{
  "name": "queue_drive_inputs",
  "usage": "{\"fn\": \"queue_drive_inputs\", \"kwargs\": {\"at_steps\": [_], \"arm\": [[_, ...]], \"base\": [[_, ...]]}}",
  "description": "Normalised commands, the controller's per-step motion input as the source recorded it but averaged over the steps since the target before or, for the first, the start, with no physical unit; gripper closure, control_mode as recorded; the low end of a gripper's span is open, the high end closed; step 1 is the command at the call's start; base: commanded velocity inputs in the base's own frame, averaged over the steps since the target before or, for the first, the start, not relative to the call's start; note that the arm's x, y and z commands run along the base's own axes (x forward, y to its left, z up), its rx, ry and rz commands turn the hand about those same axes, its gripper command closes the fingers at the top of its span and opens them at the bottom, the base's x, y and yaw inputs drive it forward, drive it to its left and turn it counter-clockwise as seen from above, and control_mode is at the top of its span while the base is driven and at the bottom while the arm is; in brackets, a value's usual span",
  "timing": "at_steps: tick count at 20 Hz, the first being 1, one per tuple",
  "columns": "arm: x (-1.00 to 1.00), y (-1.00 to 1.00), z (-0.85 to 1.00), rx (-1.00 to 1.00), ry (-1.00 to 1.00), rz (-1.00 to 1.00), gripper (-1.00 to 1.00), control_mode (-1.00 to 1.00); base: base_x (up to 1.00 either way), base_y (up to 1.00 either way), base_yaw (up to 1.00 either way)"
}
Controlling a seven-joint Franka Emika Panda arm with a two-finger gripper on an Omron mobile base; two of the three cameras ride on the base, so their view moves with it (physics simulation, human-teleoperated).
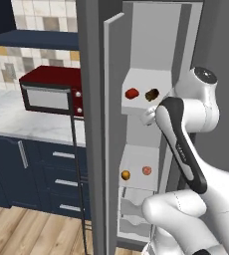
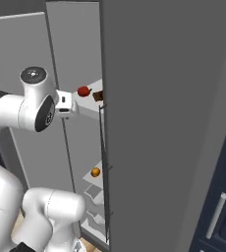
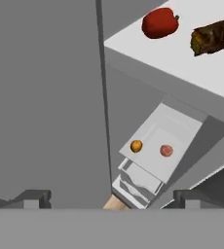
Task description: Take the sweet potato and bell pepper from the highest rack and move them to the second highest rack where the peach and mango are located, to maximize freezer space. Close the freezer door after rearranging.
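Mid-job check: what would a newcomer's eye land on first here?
The red bell pepper and dark sweet potato side by side on the top white shelf. Below, an orange mango and pinkish peach share the lower shelf. The open gripper holds nothing.

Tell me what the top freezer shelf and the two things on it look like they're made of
highest rack: flat matte white slab, probably plastic, no wire grid showing.
bell pepper: glossy red skin with a soft highlight, like fresh produce.
sweet potato: dull, rough brown-olive skin, mottled, no shine.
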Motion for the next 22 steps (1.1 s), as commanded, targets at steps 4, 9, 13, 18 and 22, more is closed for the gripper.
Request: {"fn": "queue_drive_inputs", "kwargs": {"at_steps": [4, 9, 13, 18, 22], "arm": [[0.50, 0.19, 0.32, 0.00, 0.06, 0.00, -1.00, -1.00], [0.53, -0.16, 0.55, 0.00, 0.15, -0.03, -1.00, -1.00], [0.41, -0.28, 0.21, 0.00, 0.14, -0.20, -1.00, -1.00], [0.34, -0.15, 0.00, 0.00, 0.19, -0.41, -1.00, -1.00], [0.28, -0.10, -0.04, 0.00, 0.05, -0.46, -1.00, -1.00]], "base": [[0.00, 0.00, 0.00], [0.00, 0.00, 0.00], [0.00, 0.00, 0.00], [0.00, 0.00, 0.00], [0.00, 0.00, 0.00]]}}
